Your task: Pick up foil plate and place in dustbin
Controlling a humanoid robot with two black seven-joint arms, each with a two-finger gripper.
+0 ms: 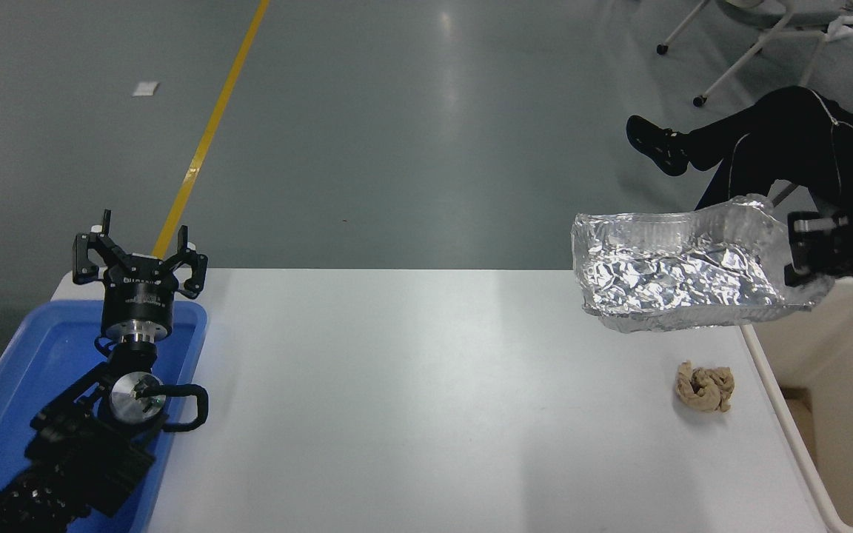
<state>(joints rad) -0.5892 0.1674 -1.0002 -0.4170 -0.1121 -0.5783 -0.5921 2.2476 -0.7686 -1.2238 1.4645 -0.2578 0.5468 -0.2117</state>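
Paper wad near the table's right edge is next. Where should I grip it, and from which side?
Take the paper wad across its narrower front-to-back width, coming straight down from above. It lies low and lumpy on the table, wider left to right, with bare surface all round, so fingers can likely drop either side.

White desk (412, 400) in front of me, flat and glossy, carrying little. Blue tray (19, 377) sits at its left edge, hanging partly over the side. Small crumpled tan paper wad (705, 386) lies near the right edge, alone on bare surface. Grey floor (397, 133) with yellow line (208, 133) beyond the desk's far edge.
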